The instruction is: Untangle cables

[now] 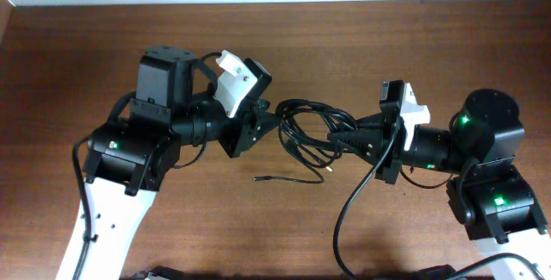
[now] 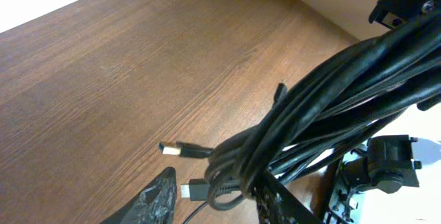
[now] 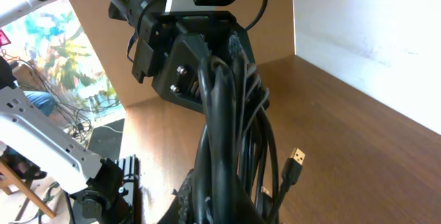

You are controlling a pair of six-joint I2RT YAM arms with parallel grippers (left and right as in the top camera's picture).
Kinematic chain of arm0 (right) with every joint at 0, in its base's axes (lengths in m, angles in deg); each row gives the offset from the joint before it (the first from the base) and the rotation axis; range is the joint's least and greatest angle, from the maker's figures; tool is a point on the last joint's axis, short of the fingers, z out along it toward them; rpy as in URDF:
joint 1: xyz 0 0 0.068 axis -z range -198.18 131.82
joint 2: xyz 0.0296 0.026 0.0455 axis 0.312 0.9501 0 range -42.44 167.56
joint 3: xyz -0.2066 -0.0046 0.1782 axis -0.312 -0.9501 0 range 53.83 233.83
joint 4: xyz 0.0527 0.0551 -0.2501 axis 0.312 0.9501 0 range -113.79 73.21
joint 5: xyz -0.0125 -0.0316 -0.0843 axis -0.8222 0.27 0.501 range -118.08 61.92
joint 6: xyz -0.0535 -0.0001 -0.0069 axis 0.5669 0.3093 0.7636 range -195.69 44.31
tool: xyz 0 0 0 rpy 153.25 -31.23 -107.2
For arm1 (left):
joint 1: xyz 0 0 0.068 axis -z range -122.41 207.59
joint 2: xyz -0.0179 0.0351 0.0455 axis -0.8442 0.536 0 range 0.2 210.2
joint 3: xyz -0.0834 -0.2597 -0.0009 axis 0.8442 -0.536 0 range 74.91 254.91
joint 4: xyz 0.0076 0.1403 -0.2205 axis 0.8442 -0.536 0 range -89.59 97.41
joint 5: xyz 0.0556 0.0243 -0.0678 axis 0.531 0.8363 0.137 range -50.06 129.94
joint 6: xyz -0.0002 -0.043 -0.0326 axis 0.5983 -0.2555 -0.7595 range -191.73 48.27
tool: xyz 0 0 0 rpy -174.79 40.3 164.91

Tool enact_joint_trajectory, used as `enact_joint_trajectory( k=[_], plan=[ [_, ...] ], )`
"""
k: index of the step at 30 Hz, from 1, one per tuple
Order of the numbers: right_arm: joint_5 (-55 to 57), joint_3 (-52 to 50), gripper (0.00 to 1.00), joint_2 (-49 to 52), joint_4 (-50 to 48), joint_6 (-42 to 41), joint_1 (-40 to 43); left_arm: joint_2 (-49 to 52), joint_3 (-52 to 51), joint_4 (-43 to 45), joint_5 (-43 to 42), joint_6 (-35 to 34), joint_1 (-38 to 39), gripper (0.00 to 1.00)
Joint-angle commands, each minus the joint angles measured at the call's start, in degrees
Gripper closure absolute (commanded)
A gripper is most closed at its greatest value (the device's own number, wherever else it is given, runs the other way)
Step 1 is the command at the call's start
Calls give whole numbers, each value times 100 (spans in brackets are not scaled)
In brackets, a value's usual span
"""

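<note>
Cables (image 2: pixel 317 100): strung between both tools, exposing loops
Right tool (image 1: pixel 343 139): clamps them as anchor
Left tool (image 2: pixel 217 200): straddles them; grip unclear

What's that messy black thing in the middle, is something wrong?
The thin glossy black cables are bunched in one tangled clump that hangs above the brown wooden table, with plug ends sticking out loose.

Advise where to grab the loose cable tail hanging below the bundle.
Grip the cable tail on its straight run just behind the plug tip, coming from above with jaws straddling it. There it hangs above the table, clear of other strands; further right it curls up into the bundle.
</note>
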Motion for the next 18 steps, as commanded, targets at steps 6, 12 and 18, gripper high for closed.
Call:
enact_joint_trajectory(
  k=[6, 12, 18],
  plan=[
    [-308, 24, 96, -57, -59, -28, 4, 111, 57, 219, -361, 9, 146, 60],
    [-306, 24, 96, -57, -59, -28, 4, 149, 57, 354, -321, 11, 262, 96],
    [-306, 24, 96, -57, -57, -28, 4, 149, 57, 354, -297, 11, 264, 100]
  ],
)
